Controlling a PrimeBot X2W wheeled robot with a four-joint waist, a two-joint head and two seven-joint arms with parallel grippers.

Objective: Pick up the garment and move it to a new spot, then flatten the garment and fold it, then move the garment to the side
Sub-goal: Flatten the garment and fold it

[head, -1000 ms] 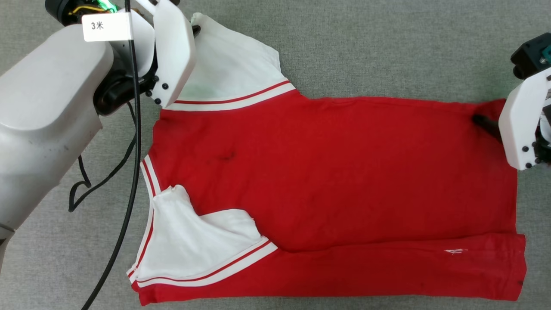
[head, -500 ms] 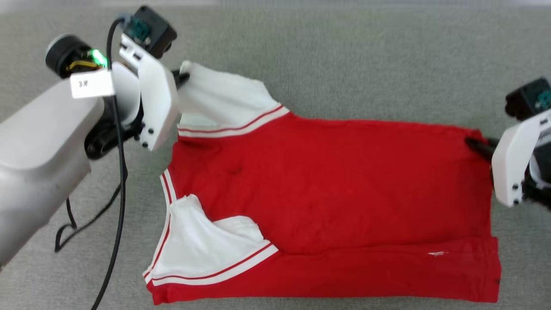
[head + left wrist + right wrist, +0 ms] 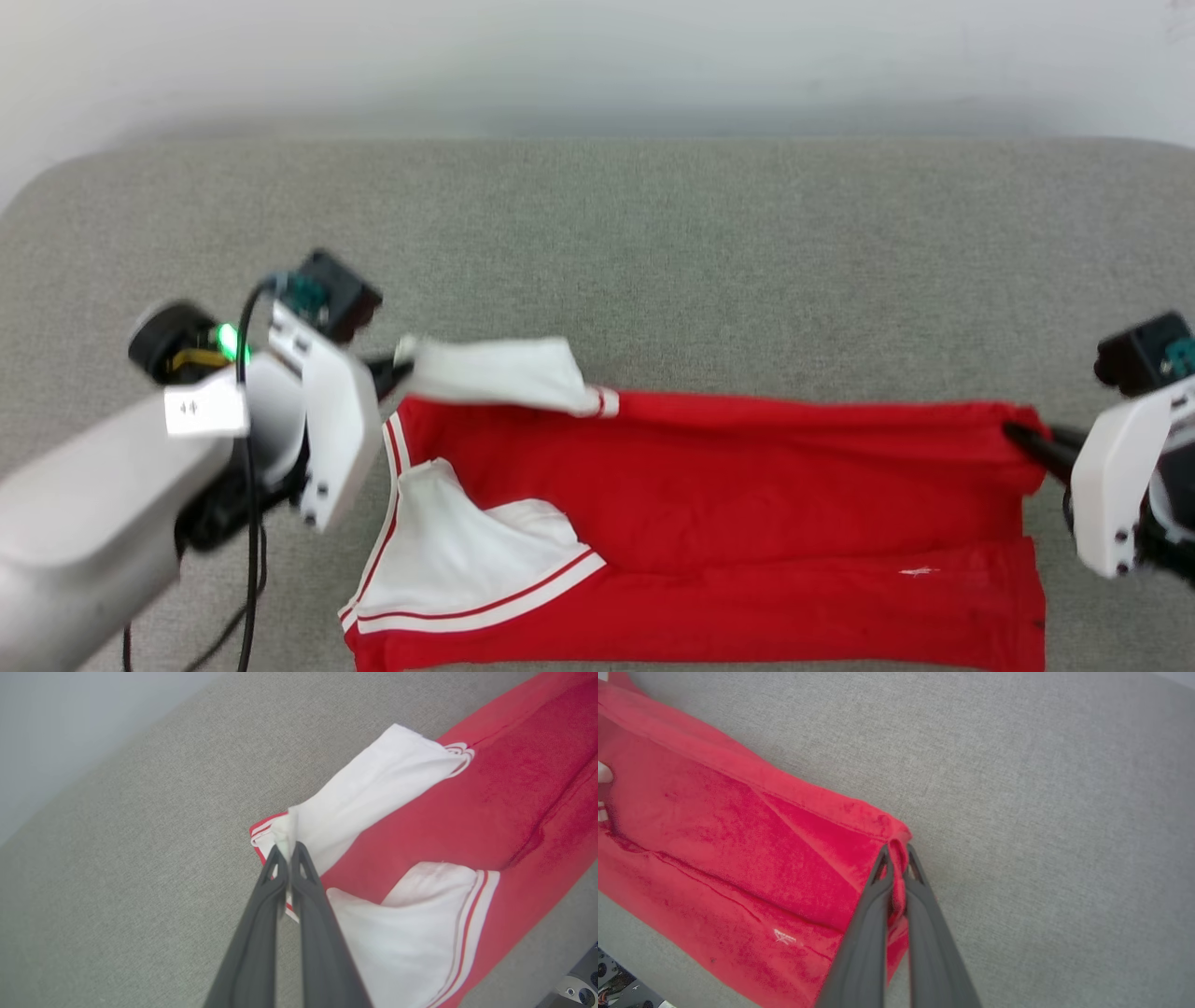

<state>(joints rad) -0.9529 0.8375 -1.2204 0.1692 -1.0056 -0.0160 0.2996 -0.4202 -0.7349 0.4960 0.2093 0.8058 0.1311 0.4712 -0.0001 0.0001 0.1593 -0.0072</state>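
Note:
The garment (image 3: pixel 709 485), a red jersey shirt with white sleeves and striped trim, stretches across the grey surface with its far edge raised off it. My left gripper (image 3: pixel 397 366) is shut on the tip of the far white sleeve (image 3: pixel 495 371); the left wrist view shows white cloth pinched between the dark fingers (image 3: pixel 289 851). My right gripper (image 3: pixel 1022 437) is shut on the far red hem corner, and in the right wrist view red fabric (image 3: pixel 752 858) bunches between its fingertips (image 3: pixel 897 851). The near white sleeve (image 3: pixel 457 560) lies folded on the red body.
A grey fabric-covered surface (image 3: pixel 653 252) extends behind the garment to a pale wall (image 3: pixel 597 56). A black cable (image 3: pixel 247 523) hangs from my left arm at the lower left.
The head camera has tilted up, bringing the wall into view. Both grippers have lifted the garment's far edge, so the red body now looks narrower. The right gripper has closed on the hem corner.

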